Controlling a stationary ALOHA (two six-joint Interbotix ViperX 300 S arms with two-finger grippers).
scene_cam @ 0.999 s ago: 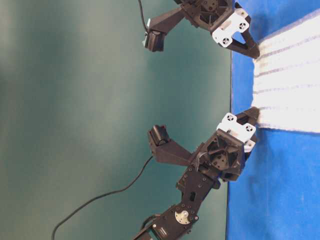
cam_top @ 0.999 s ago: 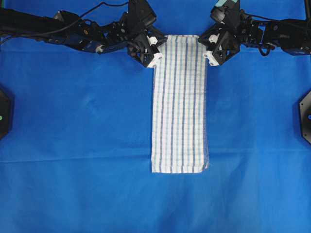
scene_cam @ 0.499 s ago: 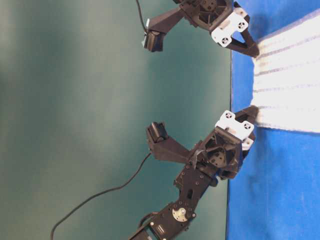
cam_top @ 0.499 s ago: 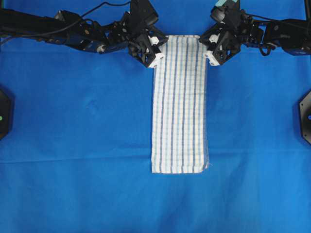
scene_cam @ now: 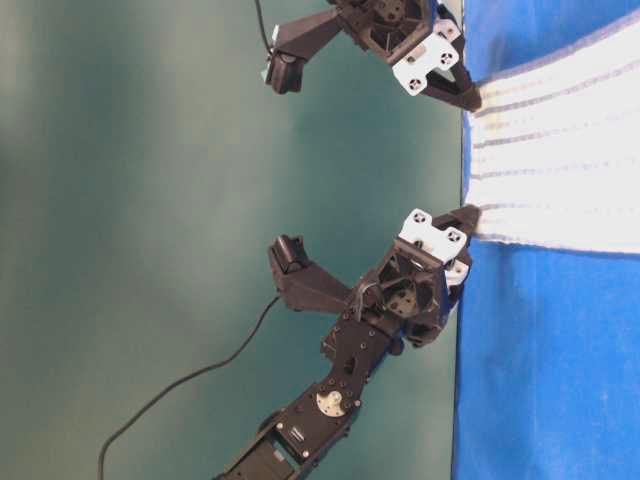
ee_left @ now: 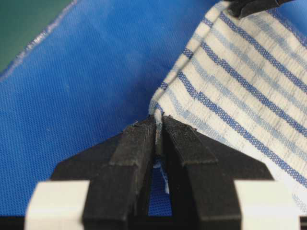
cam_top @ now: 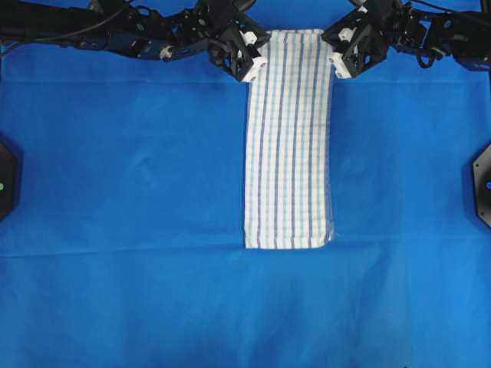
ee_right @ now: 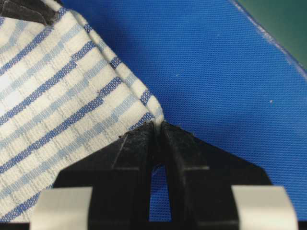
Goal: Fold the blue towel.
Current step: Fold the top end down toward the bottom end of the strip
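The blue towel (cam_top: 289, 138), white with thin dark-blue stripes, lies as a long narrow strip running from the far edge toward the middle of the table. My left gripper (cam_top: 261, 55) is shut on its far left corner, and the left wrist view shows the cloth edge (ee_left: 163, 103) pinched between the black fingertips. My right gripper (cam_top: 330, 52) is shut on the far right corner (ee_right: 151, 112). In the table-level view both grippers (scene_cam: 475, 212) (scene_cam: 472, 103) hold the towel's end (scene_cam: 560, 160) stretched between them at the table's edge.
A plain solid-blue covering (cam_top: 123, 192) spans the whole table. Black mounts sit at the left edge (cam_top: 6, 176) and the right edge (cam_top: 482, 180). Beyond the far edge is a green backdrop (scene_cam: 150, 200), with a cable (scene_cam: 190, 375) hanging there.
Both grippers have moved toward the far edge, dragging the towel with them. The towel's near end has slid away from me by a small distance.
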